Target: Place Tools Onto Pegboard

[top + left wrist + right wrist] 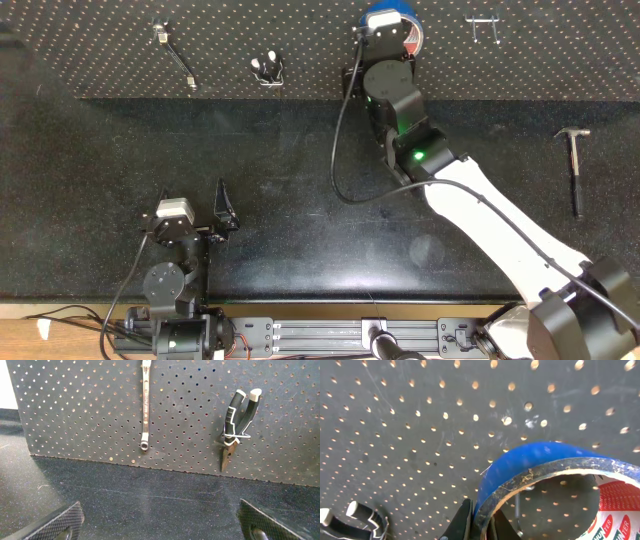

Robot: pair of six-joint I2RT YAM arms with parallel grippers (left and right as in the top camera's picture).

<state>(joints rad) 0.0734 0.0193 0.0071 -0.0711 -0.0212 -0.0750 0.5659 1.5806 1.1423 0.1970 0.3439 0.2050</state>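
My right fingers (462, 521) pinch the rim of the blue tape roll (535, 460) against the pegboard (395, 420), top centre of the overhead frame: the hanging step. Next, seat it securely, then let go. My left fingers (55, 522) rest wide open, empty.

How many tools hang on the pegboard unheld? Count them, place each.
2. The wrench hangs toward the pegboard's left; the pliers hang right of it. The tape roll, clamped in the right gripper, is not counted.

Black matte tabletop (280, 240); pale wood strip (20, 345) along near edge.
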